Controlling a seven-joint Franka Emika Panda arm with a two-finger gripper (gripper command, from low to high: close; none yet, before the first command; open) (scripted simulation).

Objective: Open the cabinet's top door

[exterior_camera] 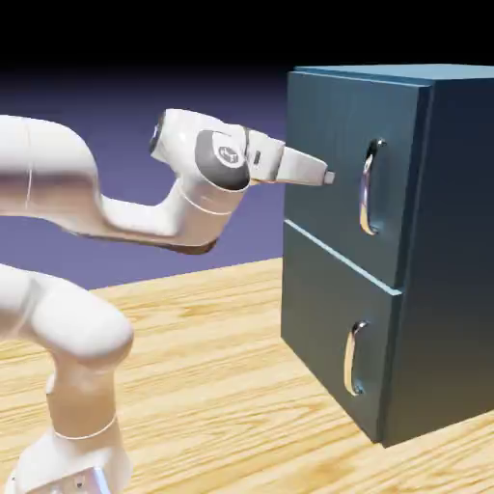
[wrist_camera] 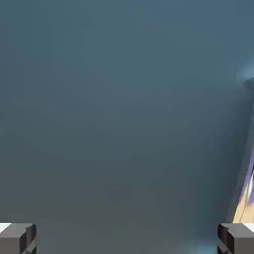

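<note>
The dark teal-blue cabinet (exterior_camera: 444, 270) stands at the exterior view's right on the wooden table. Its top door (exterior_camera: 338, 125) is shut flush, with a long curved silver handle (exterior_camera: 370, 187) near its right edge. My gripper (exterior_camera: 329, 177) points at the top door, level with the handle and a short way to its left, close to the panel. In the hand view the door's flat teal surface (wrist_camera: 119, 114) fills nearly the whole picture, and the handle's edge (wrist_camera: 250, 124) shows at the far right. The two grey fingertips (wrist_camera: 18, 237) stand wide apart at the bottom corners, open, with nothing between them.
Below the top door sits a shorter lower door (exterior_camera: 323, 318) with a shorter silver handle (exterior_camera: 355, 359), also shut. The wooden table (exterior_camera: 212, 367) stretches from the arm's base to the cabinet's foot.
</note>
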